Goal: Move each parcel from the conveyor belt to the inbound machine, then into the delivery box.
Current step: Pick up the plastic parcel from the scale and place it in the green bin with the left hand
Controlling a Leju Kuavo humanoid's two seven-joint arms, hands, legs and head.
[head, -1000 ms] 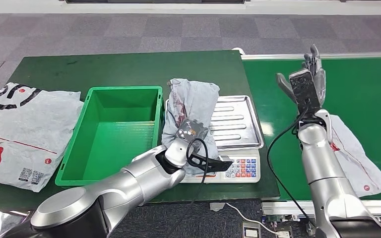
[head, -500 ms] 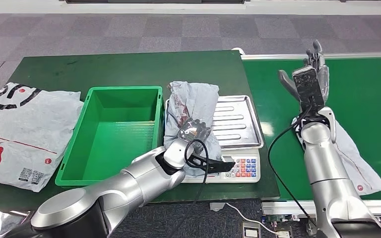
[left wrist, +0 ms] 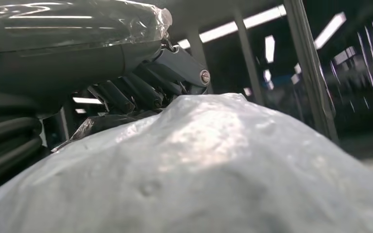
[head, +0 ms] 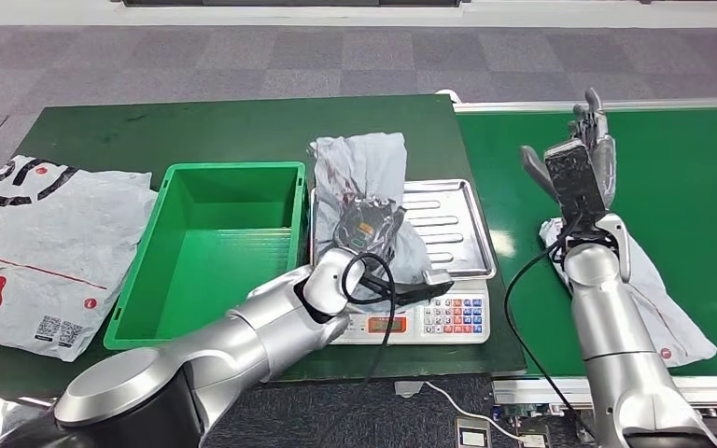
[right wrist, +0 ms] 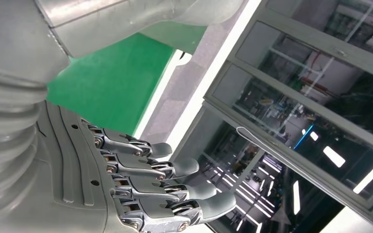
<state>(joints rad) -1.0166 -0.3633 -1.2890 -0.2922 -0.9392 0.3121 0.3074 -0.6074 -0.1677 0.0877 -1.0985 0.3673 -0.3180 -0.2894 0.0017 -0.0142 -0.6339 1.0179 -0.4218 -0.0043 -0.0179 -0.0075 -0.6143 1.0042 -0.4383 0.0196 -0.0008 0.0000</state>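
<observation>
My left hand (head: 366, 231) grips a crumpled grey parcel (head: 362, 182) and holds it lifted over the left part of the scale's steel tray (head: 448, 229). Up close, the grey parcel (left wrist: 233, 170) bulges against my dark fingers (left wrist: 126, 92). A second grey-white parcel (head: 658, 294) lies on the green conveyor belt (head: 691, 177), partly hidden by my right forearm. My right hand (head: 581, 154) is raised above the belt, fingers straight and apart, holding nothing; my right hand (right wrist: 141, 194) shows the same spread.
An empty green delivery box (head: 207, 250) stands left of the scale. The scale's keypad (head: 453, 317) faces me. A large white printed bag (head: 42, 252) lies at the table's left end. A black cable (head: 523, 271) hangs off my right arm.
My left hand has lifted the grey parcel higher off the scale tray and a little away from me. My right hand stayed raised and drifted slightly.
</observation>
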